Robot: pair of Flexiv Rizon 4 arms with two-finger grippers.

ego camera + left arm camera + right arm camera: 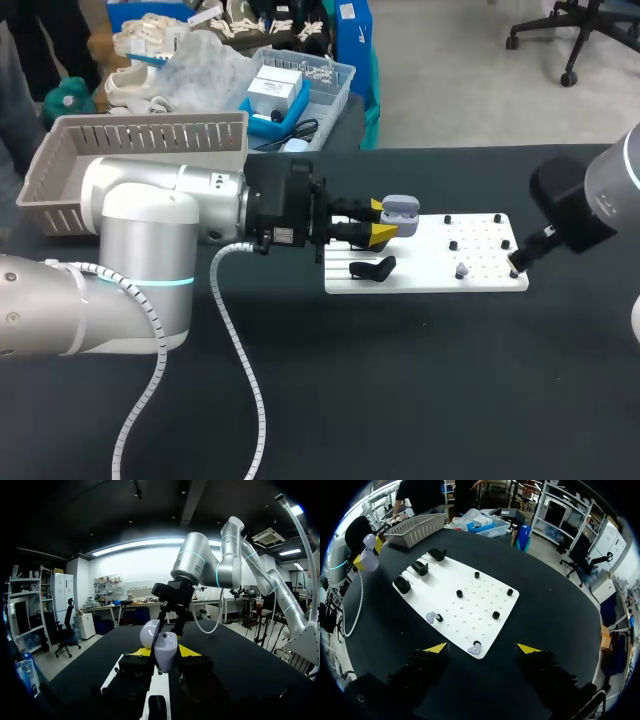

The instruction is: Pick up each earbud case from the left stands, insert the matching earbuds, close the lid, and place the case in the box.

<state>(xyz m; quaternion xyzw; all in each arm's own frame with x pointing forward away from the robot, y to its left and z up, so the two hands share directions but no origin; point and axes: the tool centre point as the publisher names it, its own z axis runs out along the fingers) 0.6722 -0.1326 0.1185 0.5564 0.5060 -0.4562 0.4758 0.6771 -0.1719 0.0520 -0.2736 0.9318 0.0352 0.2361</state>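
The left gripper (385, 222) is clamped on the earbud case (400, 210), a yellow tip on either side. It holds the case with the lid swung open, presumably so the sockets face up for loading. The case hangs above the white board's (430, 280) left end, over the black stands (372, 268). The right gripper (482, 648) is spread wide and empty at the board's right near corner, well apart from the case. An earbud (474, 650) lies below, between its fingers, apparently lined up for a pinch. A second earbud (431, 616) rests farther along the near edge.
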